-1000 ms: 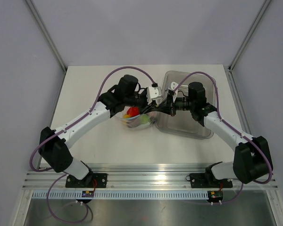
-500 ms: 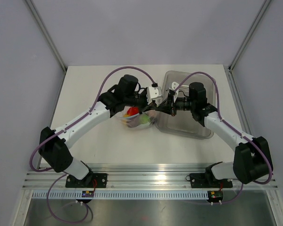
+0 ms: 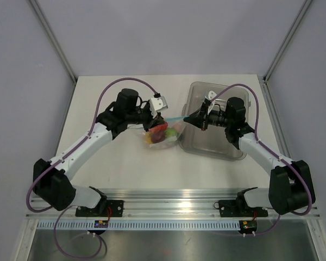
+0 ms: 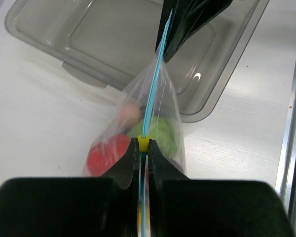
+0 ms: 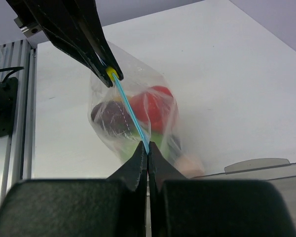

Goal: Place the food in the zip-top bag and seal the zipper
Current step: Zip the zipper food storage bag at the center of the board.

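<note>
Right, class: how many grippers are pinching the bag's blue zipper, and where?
2. The left gripper pinches the zipper at its yellow slider; the right gripper pinches the other end, nearer the grey bin.

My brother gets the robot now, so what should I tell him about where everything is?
The left gripper is shut on the zipper at its yellow slider; the right gripper is shut on the zipper's other end.
The zip-top bag is stretched between them beside the grey bin.
Done: the food is inside.
Left: finish pulling the slider along the zipper, check the seal, set the bag down.
</note>
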